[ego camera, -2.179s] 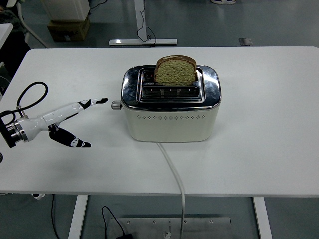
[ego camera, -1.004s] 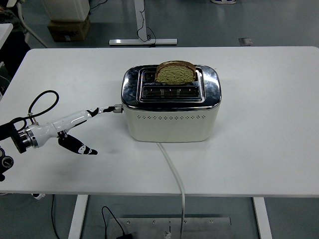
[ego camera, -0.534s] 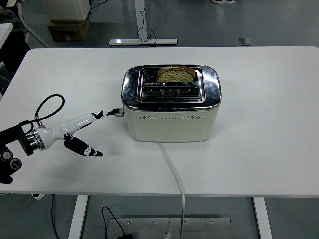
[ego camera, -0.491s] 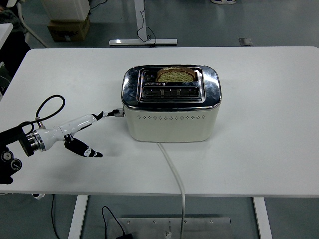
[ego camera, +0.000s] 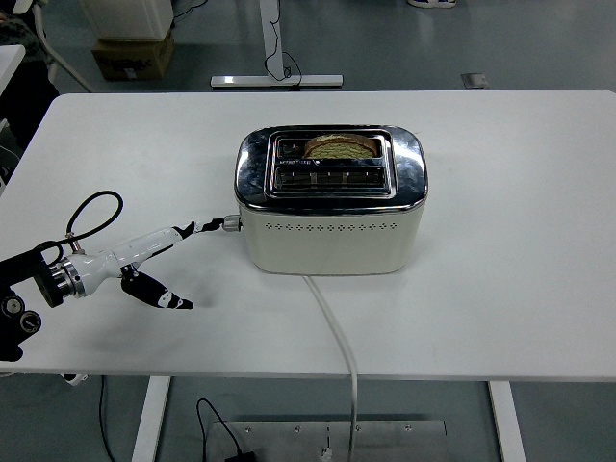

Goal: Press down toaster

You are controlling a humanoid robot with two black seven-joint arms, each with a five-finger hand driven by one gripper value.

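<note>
Nearest the table's near edge, a white cable (ego camera: 334,332) was seen running from the front of the toaster (ego camera: 330,202) down over the edge. To the left of it, the left hand (ego camera: 144,260) was stretched in from the picture's left side, low over the white table (ego camera: 520,241). Its fingers were spread rather than closed on anything: one long finger (ego camera: 188,232) was extended toward the toaster's lever (ego camera: 230,224), its tip touching or just beside the knob (which of the two could not be told), while another digit was angled down toward the tabletop. The right hand was not seen at all.

The toaster was set near the middle of the table, with its lever on its left end, sitting low on that end. In the farther slot, a slice of bread (ego camera: 341,146) was sunk almost level with the chrome top, its top crust and part of its cut face showing.

The pressing step was judged to be at or near its end. What remained was thought to be a firm downward push until the lever latched, followed by the finger being drawn clear to the left without the knob being dragged back up.
</note>
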